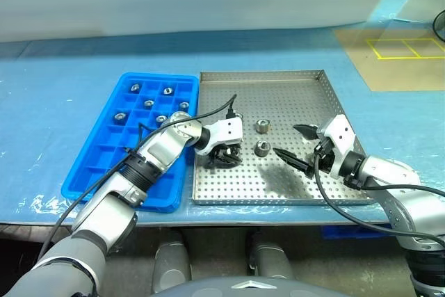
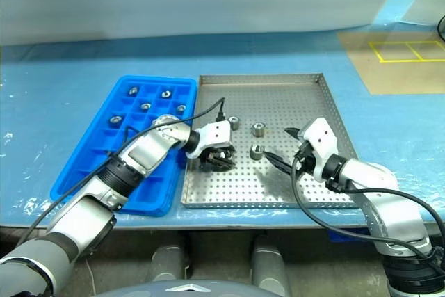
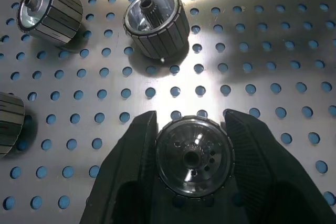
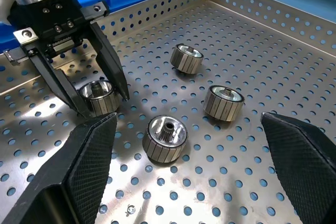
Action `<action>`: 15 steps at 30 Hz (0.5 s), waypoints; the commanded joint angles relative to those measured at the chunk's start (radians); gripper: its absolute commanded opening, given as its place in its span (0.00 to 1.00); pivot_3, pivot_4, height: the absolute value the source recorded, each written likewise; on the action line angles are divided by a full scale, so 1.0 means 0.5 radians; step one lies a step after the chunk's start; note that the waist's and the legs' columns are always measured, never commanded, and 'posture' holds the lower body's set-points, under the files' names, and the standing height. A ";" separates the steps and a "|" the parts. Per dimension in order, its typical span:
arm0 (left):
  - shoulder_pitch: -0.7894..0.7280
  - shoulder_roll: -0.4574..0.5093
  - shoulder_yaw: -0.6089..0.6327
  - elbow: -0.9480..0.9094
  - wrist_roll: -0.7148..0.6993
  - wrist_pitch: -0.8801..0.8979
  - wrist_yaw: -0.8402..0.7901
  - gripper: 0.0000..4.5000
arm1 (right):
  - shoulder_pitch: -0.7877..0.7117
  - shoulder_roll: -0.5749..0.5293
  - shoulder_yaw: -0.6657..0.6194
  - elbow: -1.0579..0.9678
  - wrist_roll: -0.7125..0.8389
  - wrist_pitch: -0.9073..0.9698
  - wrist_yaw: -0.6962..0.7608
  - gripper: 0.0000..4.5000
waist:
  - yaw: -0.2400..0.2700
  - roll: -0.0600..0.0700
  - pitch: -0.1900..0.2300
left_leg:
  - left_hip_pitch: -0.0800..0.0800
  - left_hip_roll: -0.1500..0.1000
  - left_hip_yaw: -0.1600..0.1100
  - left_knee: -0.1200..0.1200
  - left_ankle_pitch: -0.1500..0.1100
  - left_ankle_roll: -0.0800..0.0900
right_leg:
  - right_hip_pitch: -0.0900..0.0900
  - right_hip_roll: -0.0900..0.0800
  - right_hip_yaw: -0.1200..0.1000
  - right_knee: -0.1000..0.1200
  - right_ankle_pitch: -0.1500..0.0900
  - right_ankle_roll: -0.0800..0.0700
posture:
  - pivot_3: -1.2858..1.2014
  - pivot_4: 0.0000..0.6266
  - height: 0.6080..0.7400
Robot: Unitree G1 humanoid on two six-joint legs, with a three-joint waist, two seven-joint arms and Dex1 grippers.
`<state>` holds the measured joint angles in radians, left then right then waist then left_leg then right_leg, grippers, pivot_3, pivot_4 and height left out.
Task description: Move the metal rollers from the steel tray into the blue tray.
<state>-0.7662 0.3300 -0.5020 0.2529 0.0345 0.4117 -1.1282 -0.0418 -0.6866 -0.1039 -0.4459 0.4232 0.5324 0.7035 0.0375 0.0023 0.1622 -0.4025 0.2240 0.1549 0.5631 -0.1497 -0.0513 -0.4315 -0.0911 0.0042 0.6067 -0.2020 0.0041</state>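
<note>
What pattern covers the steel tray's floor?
A regular grid of round holes across the steel tray, clearest from the left wrist.

Your two head views look forward and down over the steel tray [image 1: 306,81] and blue tray [image 1: 90,179] from well above, while each wrist view sits close over the perforated floor, both sharing the roller [image 3: 193,157] between the left gripper [image 4: 100,103] fingers.

We see the blue tray [image 1: 97,172] left of the steel tray [image 1: 278,186] on the tabletop [image 1: 55,88] — touching; rollers [image 1: 262,126] lie in both.
</note>
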 commanded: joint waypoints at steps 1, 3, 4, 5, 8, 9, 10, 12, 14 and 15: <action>-0.041 0.027 0.133 -0.164 -0.083 0.085 0.004 0.37 | -0.049 0.012 -0.005 -0.041 0.021 -0.019 0.010 1.00 | 0.000 0.000 0.000 | 0.000 0.000 0.000 0.000 0.000 0.000 | 0.000 0.000 0.000 0.000 0.000 0.000 | 0.43 0.24 1.00; -0.051 0.039 0.182 -0.209 -0.101 0.144 0.036 0.37 | -0.073 0.019 0.008 -0.019 0.022 -0.024 0.022 1.00 | 0.000 0.000 0.000 | 0.000 0.000 0.000 -0.001 0.000 0.000 | 0.000 0.000 0.000 0.000 0.000 0.000 | 0.43 0.24 1.00; -0.058 0.042 0.205 -0.224 -0.105 0.177 0.060 0.37 | -0.086 0.027 0.014 -0.006 0.027 -0.027 0.029 1.00 | 0.002 0.000 0.000 | 0.000 0.000 0.000 0.000 0.000 0.000 | 0.000 0.000 0.000 0.000 0.000 0.000 | 0.44 0.24 1.00; -0.063 0.049 0.230 -0.245 -0.110 0.216 0.081 0.37 | -0.102 0.042 0.019 0.009 0.042 -0.040 0.047 1.00 | 0.003 0.000 0.000 | 0.000 0.000 0.000 -0.001 0.000 0.000 | 0.000 0.000 0.000 0.000 0.000 0.000 | 0.44 0.24 1.00; -0.048 0.088 0.308 -0.361 -0.146 0.354 0.132 0.37 | -0.185 0.073 0.078 0.066 0.049 -0.051 0.111 1.00 | 0.003 0.000 0.001 | 0.000 0.000 0.000 0.000 0.000 0.000 | 0.000 0.000 0.000 0.000 0.000 0.000 | 0.46 0.24 1.00; -0.038 0.105 0.329 -0.408 -0.157 0.401 0.147 0.37 | -0.222 0.078 0.104 0.093 0.049 -0.049 0.137 1.00 | 0.003 0.000 0.001 | 0.000 0.000 0.000 -0.001 0.000 0.000 | 0.000 0.000 0.000 0.000 0.000 0.000 | 0.46 0.24 1.00; -0.025 0.126 0.343 -0.454 -0.167 0.438 0.158 0.37 | -0.258 0.087 0.126 0.122 0.049 -0.050 0.159 1.00 | 0.005 0.001 0.001 | 0.000 0.000 0.000 -0.001 0.000 0.000 | 0.000 0.000 -0.001 0.000 0.000 0.000 | 0.48 0.24 1.00; 0.002 0.150 0.375 -0.541 -0.198 0.518 0.188 0.37 | -0.319 0.099 0.157 0.178 0.051 -0.047 0.203 1.00 | 0.012 0.001 0.001 | 0.000 0.000 -0.001 -0.001 0.000 0.000 | -0.001 0.000 -0.001 0.000 0.000 0.000 | 0.49 0.24 1.00; 0.037 0.171 0.423 -0.636 -0.230 0.604 0.238 0.37 | -0.390 0.110 0.193 0.246 0.064 -0.039 0.267 1.00 | 0.017 0.001 0.001 | -0.001 0.000 -0.001 -0.002 0.000 0.000 | -0.001 0.000 -0.002 0.000 0.000 0.000 | 0.51 0.24 1.00; 0.049 0.181 0.436 -0.668 -0.242 0.632 0.258 0.37 | -0.413 0.114 0.205 0.269 0.066 -0.036 0.288 1.00 | 0.021 0.001 0.001 | -0.002 0.000 -0.001 -0.002 0.000 0.000 | -0.001 -0.001 -0.002 -0.001 0.000 0.000 | 0.51 0.24 1.00</action>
<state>-0.7406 0.4109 -0.3166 -0.0214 -0.0665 0.7061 -1.0158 -0.2295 -0.6324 -0.0040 -0.3087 0.4343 0.5266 0.8251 0.0478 0.0028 0.1627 -0.4038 0.2239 0.1544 0.5624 -0.1497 -0.0514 -0.4319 -0.0915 0.0027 0.6063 -0.2021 0.0039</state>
